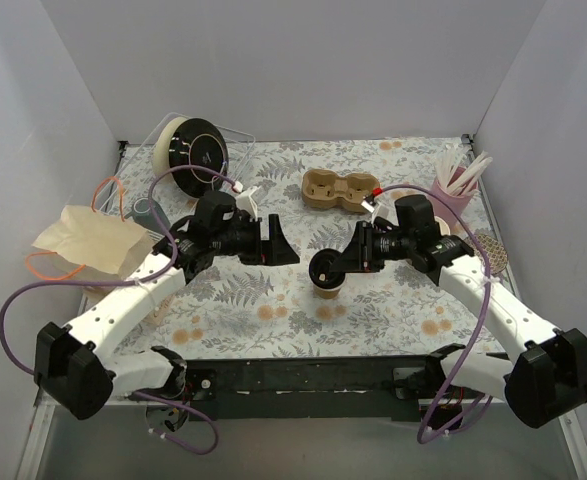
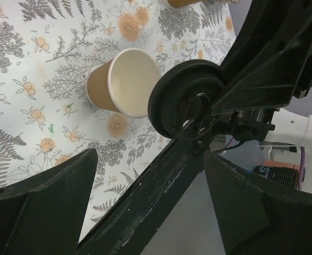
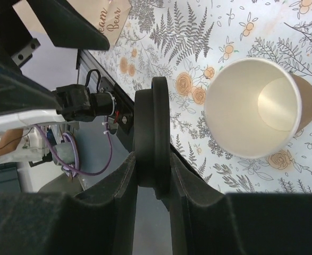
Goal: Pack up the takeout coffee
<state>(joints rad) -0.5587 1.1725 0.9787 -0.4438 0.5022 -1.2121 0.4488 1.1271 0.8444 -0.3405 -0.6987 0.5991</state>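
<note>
One round black plastic lid (image 3: 153,133) stands on edge, clamped in the right gripper (image 3: 153,183). The small kraft-brown paper cup (image 3: 254,109) sits upright and uncovered on the floral table (image 1: 273,320), just beside the lid. The left gripper (image 1: 278,245) hangs spread and empty on the cup's far side, so the right arm looks best placed to tip the lid flat onto the rim.

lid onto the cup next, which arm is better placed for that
Right, most likely. The right gripper holds the lid by its edge, close by the open cup. The left gripper is open and empty.
</note>
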